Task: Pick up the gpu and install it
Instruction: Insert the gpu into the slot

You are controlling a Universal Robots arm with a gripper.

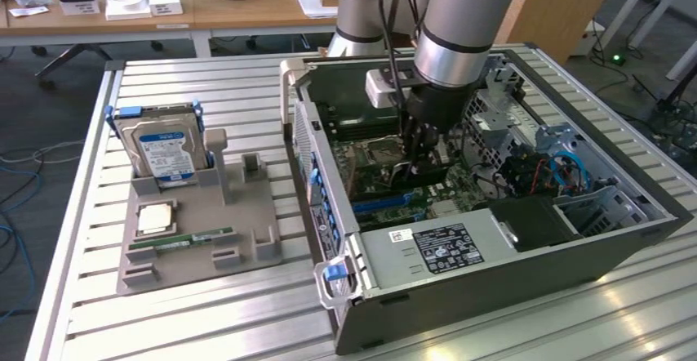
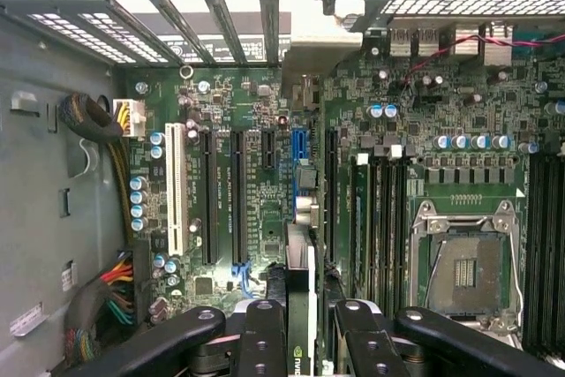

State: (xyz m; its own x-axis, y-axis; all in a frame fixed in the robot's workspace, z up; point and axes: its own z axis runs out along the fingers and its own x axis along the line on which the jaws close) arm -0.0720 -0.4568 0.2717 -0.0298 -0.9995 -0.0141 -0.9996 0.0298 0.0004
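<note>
The gpu [image 2: 301, 306] shows edge-on between my fingers, a thin card with a green and white edge and a pale bracket end toward the case's rear slots. My gripper [image 2: 305, 346] is shut on it, its black fingers [image 2: 262, 342] pressing either side. The card hangs in line with the blue expansion slot [image 2: 298, 143] on the green motherboard [image 2: 256, 209]; I cannot tell whether it touches the slot. In the exterior view my gripper [image 1: 419, 165] reaches down inside the open computer case [image 1: 479, 247], with the dark gpu [image 1: 423, 177] under it over the board.
A grey fixture [image 1: 196, 247] on the exterior view's left holds a hard drive [image 1: 163, 149], a chip [image 1: 155, 216] and a green memory stick [image 1: 179, 238]. Near the slot are a white slot [image 2: 175, 187], memory slots [image 2: 380, 218], an empty processor socket [image 2: 463, 271] and cable bundles [image 2: 106, 297].
</note>
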